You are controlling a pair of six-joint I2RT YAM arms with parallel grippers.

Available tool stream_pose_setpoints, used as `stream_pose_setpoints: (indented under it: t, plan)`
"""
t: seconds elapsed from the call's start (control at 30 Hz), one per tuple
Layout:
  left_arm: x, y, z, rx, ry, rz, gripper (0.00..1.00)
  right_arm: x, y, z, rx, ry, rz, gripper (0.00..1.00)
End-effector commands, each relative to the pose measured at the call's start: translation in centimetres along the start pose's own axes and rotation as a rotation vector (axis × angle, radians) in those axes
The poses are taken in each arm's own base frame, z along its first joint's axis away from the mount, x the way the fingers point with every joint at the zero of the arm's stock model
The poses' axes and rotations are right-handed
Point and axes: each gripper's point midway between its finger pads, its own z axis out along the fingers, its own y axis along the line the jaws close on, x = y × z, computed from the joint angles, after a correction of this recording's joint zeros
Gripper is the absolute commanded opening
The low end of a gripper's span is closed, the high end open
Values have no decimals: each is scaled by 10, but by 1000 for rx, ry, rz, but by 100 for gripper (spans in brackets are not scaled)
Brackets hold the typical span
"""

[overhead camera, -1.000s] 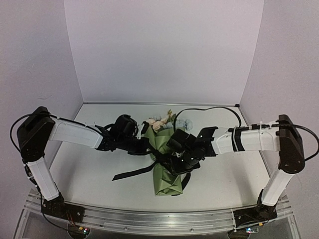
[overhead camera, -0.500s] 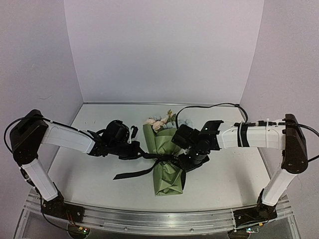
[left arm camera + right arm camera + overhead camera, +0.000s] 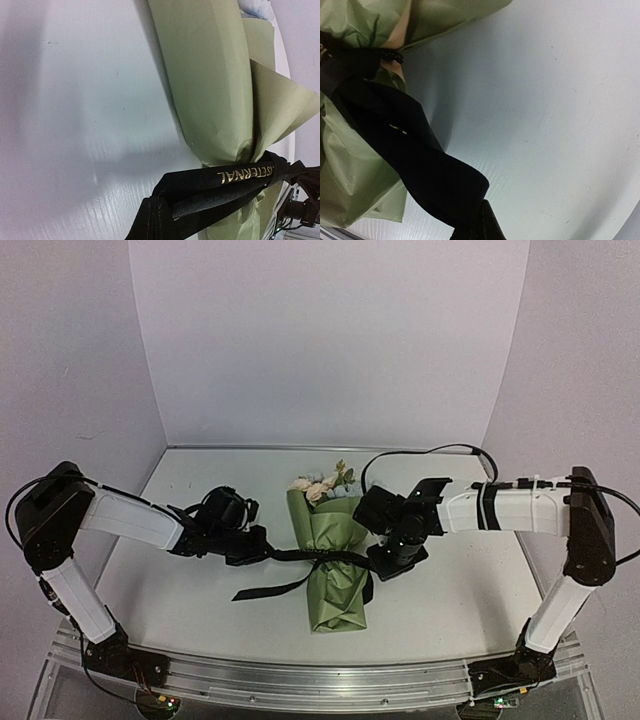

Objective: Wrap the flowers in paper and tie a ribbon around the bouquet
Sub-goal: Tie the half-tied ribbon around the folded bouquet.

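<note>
Lying midway across the table [image 3: 190,615] in the top view, the bouquet [image 3: 335,580] is already formed — paper [image 3: 338,535] coned around the flowers [image 3: 318,486], blooms at the far end. The ribbon [image 3: 300,556] crosses its waist, taut between the left gripper [image 3: 258,550] and the right gripper [image 3: 388,560]. Left wrist view: fingers are clamped on one ribbon run, the band cinching the paper. Right wrist view: fingers pinched shut on the other run. Wrapping looks complete; tying is under way — whether a knot has locked cannot be told.

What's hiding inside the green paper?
Pink and cream flowers poke out of the far end of the paper. Their stems are covered, so they cannot be seen. A black ribbon circles the outside.
</note>
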Motion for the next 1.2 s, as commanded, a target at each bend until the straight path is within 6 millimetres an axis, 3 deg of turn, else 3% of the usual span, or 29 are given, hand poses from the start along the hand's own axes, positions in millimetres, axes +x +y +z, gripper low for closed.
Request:
stream_pose_setpoints:
  t: [0.0,0.17,0.4,0.7,0.83,1.0,1.07,1.17]
  plan:
    - [-8,19,-8,-46,-32,-71,0,13,-27,4,123,35,-30,0]
    - [-10,33,-10,-78,-38,-106,0,15,-28,3,148,38,-123,0]
    - [-15,45,-15,-102,-57,-141,0,16,-3,2,149,20,-320,0]
    - [-17,59,-19,-130,-62,-168,0,22,-11,8,183,20,-349,0]
    - [-22,49,-22,-64,-68,-151,0,21,-2,4,114,10,-334,2]
    - [-28,18,-24,78,-63,-140,0,7,22,-11,-8,-26,-237,17]
    - [-29,9,-24,127,-54,-159,7,2,25,-18,-28,-46,-188,27]
    - [-26,5,-28,164,-54,-220,30,-2,23,-26,-35,-73,-98,34]
